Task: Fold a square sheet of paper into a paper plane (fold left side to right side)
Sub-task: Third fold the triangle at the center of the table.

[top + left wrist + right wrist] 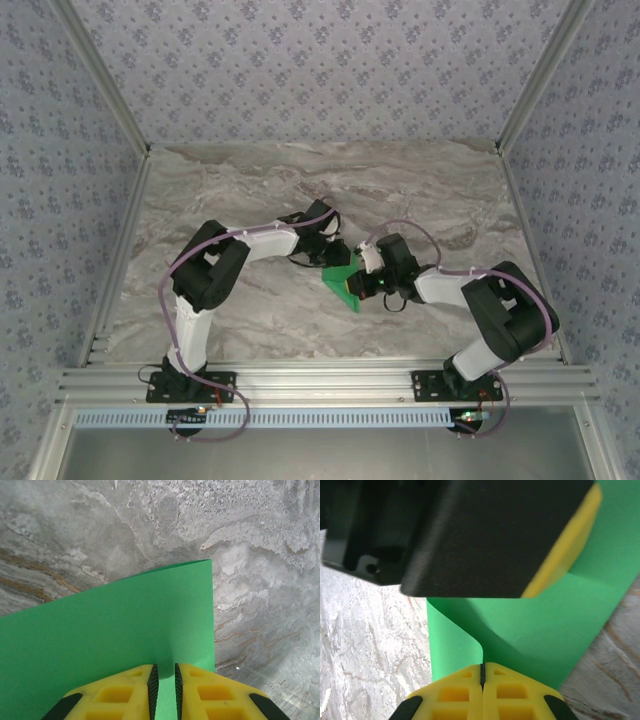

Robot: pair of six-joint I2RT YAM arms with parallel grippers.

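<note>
The square sheet of paper [341,281] is bright green and lies mid-table between both arms, partly lifted. My right gripper [482,665] is shut on the sheet [545,630], whose edge curls up in a loop into its pads. My left gripper [164,666] stands over the paper [115,625] with its jaws a narrow gap apart, tips down on the flat green surface near its right edge. In the right wrist view the left gripper's yellow finger [565,555] rests on the sheet where it bends. From above, the left gripper [337,255] and the right gripper [361,280] meet at the paper.
The marble table [300,190] has bare room behind and on both sides of the paper. Aluminium rails [320,380] run along the near edge by the arm bases, and patterned walls [60,150] close in the sides and back.
</note>
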